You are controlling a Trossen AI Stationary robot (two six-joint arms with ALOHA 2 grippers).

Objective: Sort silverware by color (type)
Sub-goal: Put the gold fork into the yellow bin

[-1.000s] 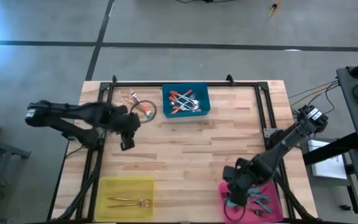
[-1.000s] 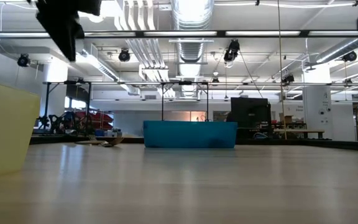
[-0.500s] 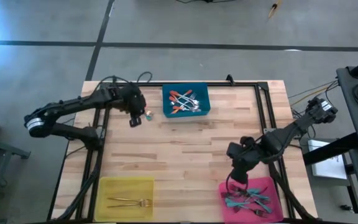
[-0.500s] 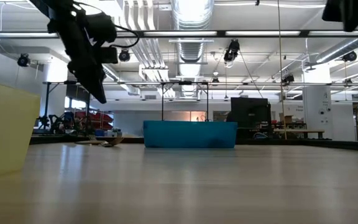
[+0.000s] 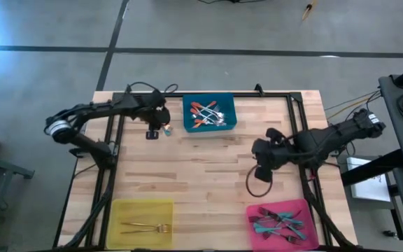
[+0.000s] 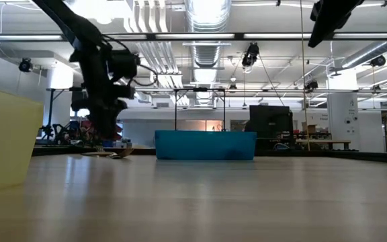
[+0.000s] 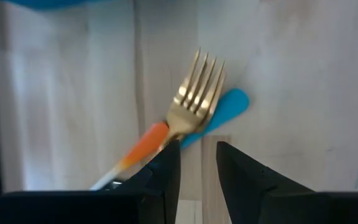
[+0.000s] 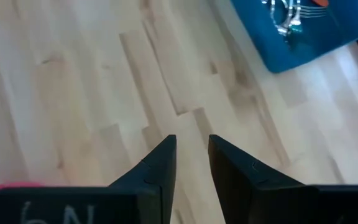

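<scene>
Left gripper [image 5: 152, 133] is hovering near the desk's [image 5: 208, 161] far-left edge, just left of the blue bin [image 5: 210, 113]; its fingers [image 7: 166, 171] are standing narrowly apart with nothing between them. Directly before it, three loose forks are lying crossed on the wood: a gold fork [image 7: 194, 99] is resting on top, an orange handle [image 7: 143, 146] and a teal handle [image 7: 225, 107] are fanning out beneath it. In the low view this arm is reaching down to the small pile at the desk's far side.

Right gripper [image 5: 261, 170] is hanging over bare wood right of centre, between the blue bin and the pink bin [image 5: 283, 224]; its fingers [image 8: 160, 163] are likewise parted by a narrow gap and holding nothing.

Blue bin is sitting against the far rail, holding orange-handled forks [image 5: 205, 114]. Pink bin is occupying the near-right corner, holding teal-handled forks [image 5: 277, 222]. Yellow bin [image 5: 143, 221] is occupying the near-left corner, holding a gold fork [image 5: 145, 227].

Black rails [image 5: 297, 122] are bordering the desk at its far side and along both flanks. A broad stretch of bare wood is lying open across the middle, between the three bins, and along the near edge between the yellow and pink bins.
</scene>
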